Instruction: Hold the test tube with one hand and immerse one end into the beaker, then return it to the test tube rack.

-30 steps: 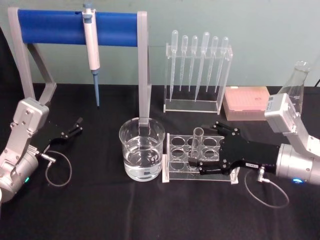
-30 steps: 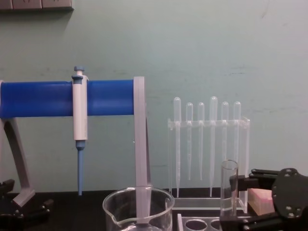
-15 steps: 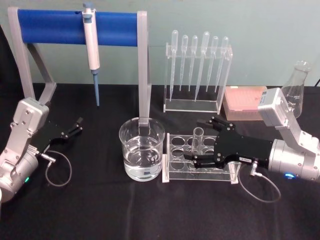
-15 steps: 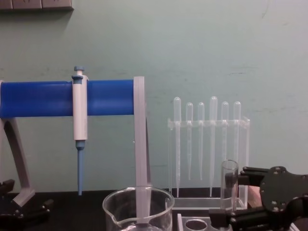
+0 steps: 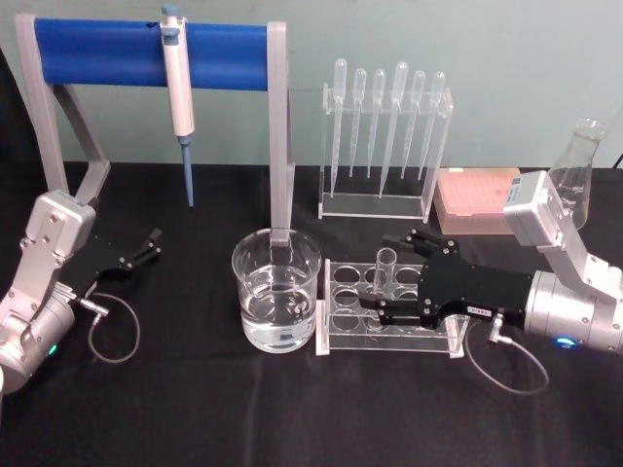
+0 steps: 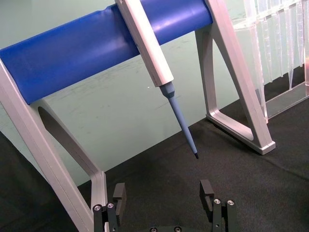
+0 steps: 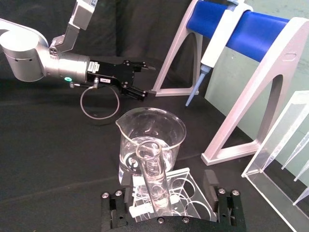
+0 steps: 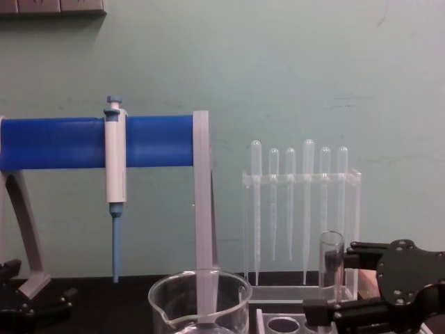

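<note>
right tool: black narrow-fingered right tool on a silver cylindrical wrist, reaching in from the right over the rack; fingers apart, one on each side of the test tube, gaps visible on both sides in the right wrist view; not clamping it; chest view has it low at the right edge
test tube: clear colourless glass test tube with open rimmed top, standing roughly upright in a hole near the rack's middle, between the right tool's fingers; top sticks well above the rack
rack: clear acrylic test tube rack with round holes, flat on the table, just beside the beaker on its right
beaker: wide clear glass beaker with pour spout, partly filled with clear liquid, in front of the stand's grey leg; cannot tell if it touches the rack
left tool: black left tool low over the table at far left, well apart from beaker and rack; fingers spread, holding nothing
table: black cloth-covered table
background: blue-barred grey stand with white-and-blue pipettor hanging on it; clear holder of plastic pipettes; pink box; glass flask
</note>
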`<state>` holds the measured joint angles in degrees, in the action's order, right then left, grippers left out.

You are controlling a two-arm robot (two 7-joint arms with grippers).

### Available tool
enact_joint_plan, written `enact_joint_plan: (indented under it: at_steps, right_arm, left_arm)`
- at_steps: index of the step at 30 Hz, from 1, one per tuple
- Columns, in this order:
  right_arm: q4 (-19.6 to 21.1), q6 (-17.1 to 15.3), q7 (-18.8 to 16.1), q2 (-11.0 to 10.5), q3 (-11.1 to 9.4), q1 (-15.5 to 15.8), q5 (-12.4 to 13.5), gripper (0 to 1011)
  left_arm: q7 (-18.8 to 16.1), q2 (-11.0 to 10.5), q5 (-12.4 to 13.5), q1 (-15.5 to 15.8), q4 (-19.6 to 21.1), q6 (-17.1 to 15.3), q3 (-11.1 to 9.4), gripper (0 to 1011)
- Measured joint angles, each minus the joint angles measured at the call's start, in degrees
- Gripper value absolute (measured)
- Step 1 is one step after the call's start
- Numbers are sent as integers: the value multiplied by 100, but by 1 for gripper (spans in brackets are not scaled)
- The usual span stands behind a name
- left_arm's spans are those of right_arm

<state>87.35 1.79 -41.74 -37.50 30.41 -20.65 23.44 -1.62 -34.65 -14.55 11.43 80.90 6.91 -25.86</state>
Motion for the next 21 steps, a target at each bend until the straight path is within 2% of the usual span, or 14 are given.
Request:
enact_joint_plan:
  at_steps: [12,21]
  right_arm:
    - [7,-6,-14,-7,0,0,0,624]
    - [11,-9,-19,-11,0,0,-1,305]
  left_arm:
    - [0,0,0,0,0,0,0,1000]
    - [0,0,0,0,0,0,0,1000]
